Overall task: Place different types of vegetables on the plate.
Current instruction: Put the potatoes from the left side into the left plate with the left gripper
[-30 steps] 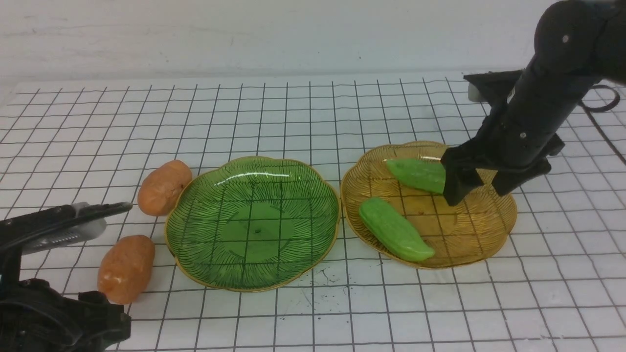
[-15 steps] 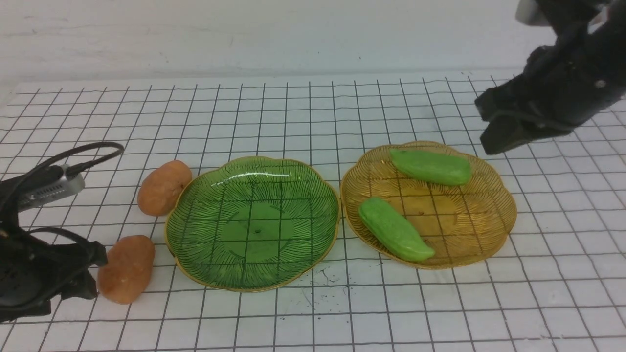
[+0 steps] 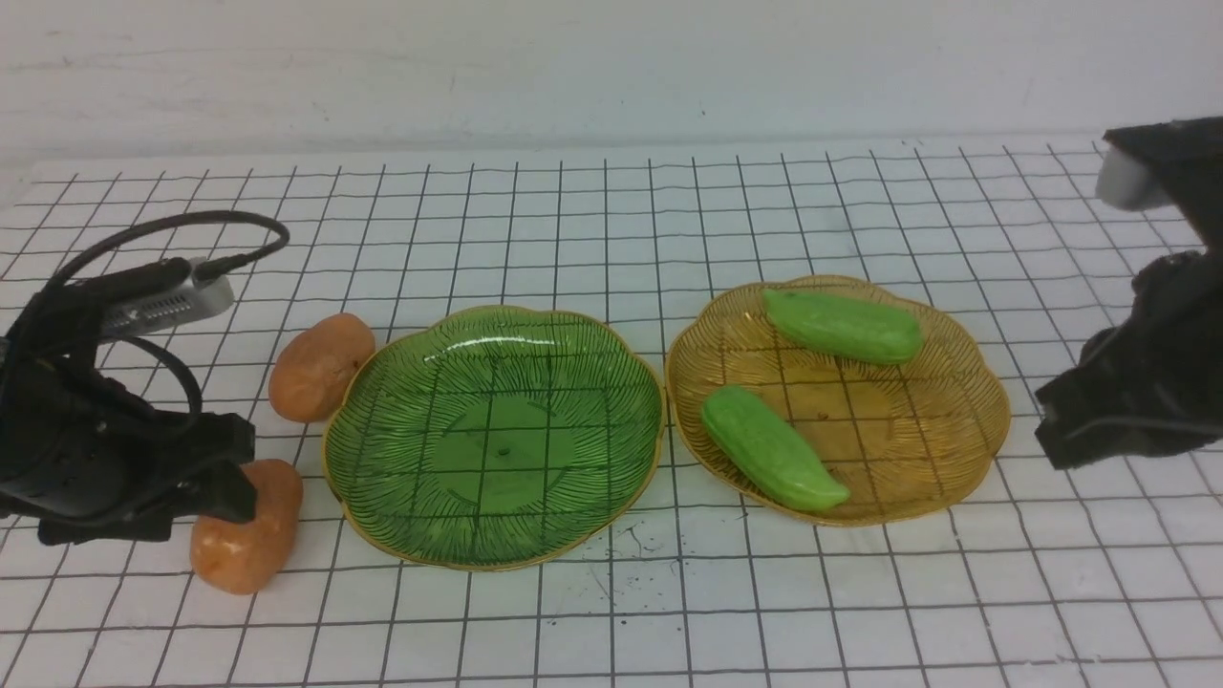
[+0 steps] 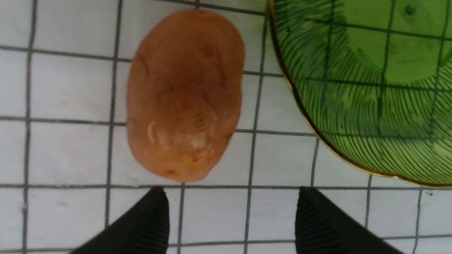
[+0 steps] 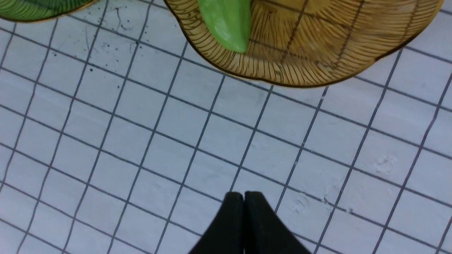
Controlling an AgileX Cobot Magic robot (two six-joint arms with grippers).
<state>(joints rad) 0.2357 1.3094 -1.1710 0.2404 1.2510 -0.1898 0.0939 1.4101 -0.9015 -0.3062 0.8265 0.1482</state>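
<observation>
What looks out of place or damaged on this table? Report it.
Only dark specks and scribbled marks on the white gridded mat, at the near edge of the green ribbed glass plate, like stray ink or dirt. Nothing looks spilled, tipped or broken.

— Where's your front camera?
— Between my arms, facing forward. It takes in the whole gridded table (image 3: pixel 611 201) from some way back.
— And the wrists?
— Both look down from close. My left sees the nearer potato (image 4: pixel 183 95) and the green plate (image 4: pixel 353 106); my right sees the amber plate (image 5: pixel 317 46) at its rim. The front view holds all three.
</observation>
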